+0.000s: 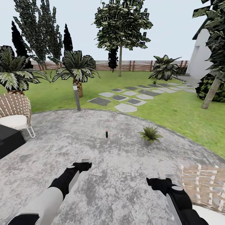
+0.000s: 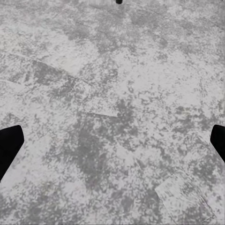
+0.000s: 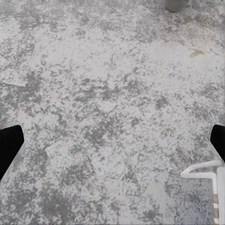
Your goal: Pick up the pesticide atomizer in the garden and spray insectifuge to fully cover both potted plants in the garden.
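The pesticide atomizer (image 1: 106, 133), a small dark bottle with a red top, stands upright in the middle of the grey paved patio (image 1: 118, 175) of the garden. A potted plant (image 1: 150, 134), a low green rosette, sits on the patio to its right. A second small rosette (image 1: 154, 82) shows far off by the stepping stones. My left gripper (image 1: 82, 162) and right gripper (image 1: 160, 178) hover low over the paving, well short of the bottle. Both are open and empty: the left gripper (image 2: 112, 143) and the right gripper (image 3: 112, 143) have bare paving between their fingers. A grey pot (image 3: 177, 4) shows ahead of the right gripper.
A wicker chair (image 1: 14, 107) and a black box-like object (image 1: 7, 140) stand at the left. Another wicker chair (image 1: 203, 184) is close to my right arm, its white leg (image 3: 206, 172) near the right gripper. A short lamp post (image 1: 76, 97) stands at the patio's far edge, with stepping stones (image 1: 125, 107) beyond.
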Controlling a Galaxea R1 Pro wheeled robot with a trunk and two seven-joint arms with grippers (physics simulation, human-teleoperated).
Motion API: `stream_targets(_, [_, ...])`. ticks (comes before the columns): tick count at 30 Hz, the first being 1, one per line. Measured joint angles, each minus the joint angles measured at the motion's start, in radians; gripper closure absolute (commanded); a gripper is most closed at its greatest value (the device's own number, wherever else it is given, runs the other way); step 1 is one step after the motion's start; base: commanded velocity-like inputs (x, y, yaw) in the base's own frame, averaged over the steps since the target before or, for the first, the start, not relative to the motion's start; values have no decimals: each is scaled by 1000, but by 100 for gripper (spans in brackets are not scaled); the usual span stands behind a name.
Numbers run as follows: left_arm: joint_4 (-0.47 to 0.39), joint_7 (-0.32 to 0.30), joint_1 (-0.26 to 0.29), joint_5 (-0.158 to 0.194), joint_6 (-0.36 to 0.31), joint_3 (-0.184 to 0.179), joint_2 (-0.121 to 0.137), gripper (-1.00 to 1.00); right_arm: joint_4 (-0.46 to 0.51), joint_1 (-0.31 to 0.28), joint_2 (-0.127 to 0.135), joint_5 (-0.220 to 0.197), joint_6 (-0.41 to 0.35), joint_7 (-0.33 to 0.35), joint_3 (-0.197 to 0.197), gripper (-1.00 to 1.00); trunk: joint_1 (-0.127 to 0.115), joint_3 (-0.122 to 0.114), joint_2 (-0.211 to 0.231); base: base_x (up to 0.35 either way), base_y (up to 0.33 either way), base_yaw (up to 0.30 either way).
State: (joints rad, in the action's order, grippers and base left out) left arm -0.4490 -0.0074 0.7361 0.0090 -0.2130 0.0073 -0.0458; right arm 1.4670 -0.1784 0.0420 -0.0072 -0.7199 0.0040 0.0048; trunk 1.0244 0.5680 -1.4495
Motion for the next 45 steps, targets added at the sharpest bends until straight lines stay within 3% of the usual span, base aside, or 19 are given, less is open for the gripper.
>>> stream_targets(17, [0, 0, 0, -1, -1, -6, 1, -100, 1, -1, -1, 0, -2, -1, -3, -100, 0, 0, 0, 346, 0, 9])
stream_targets(45, [0, 0, 0, -2, -1, -9, 0, -100, 1, 0, -1, 0, -2, -1, -3, -100, 0, 15, 0, 346, 0, 101])
